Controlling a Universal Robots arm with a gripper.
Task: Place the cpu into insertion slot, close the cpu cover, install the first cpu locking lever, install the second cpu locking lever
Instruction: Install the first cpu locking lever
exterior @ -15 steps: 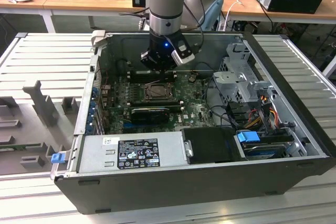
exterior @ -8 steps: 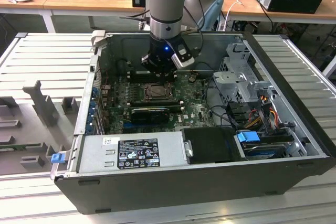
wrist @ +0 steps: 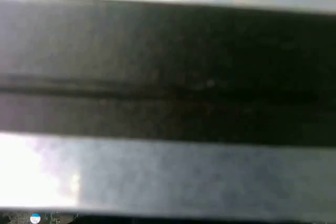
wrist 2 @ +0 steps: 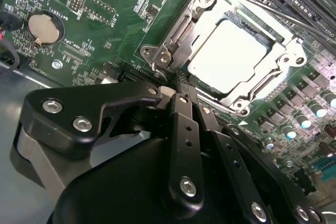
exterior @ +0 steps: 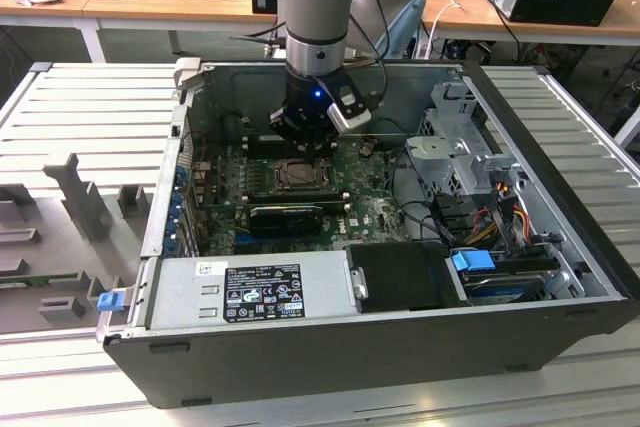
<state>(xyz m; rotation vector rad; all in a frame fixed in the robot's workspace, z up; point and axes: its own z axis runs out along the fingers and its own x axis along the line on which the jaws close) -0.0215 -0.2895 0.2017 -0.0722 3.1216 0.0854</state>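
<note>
Nearly Latched: Lever Work at the Socket

Already the cpu (wrist 2: 227, 59) sits in the insertion slot (wrist 2: 157, 56) under the closed cpu cover (wrist 2: 273, 59), just beyond the gripper (wrist 2: 176, 88), jaws together. I'd press the lever steadily, avoiding sideways slip.

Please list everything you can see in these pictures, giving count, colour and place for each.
computer case: one, dark grey, open on a slatted table.
circuit board: one, green, inside the case.
cpu: one, pale grey, seated in the insertion slot.
cpu cover: one, silver, closed down around the cpu.
power supply: one, silver, at the case's front edge.
coin battery: one, silver, on the board.
gripper: one, black, jaws together beside the socket's corner.
</note>
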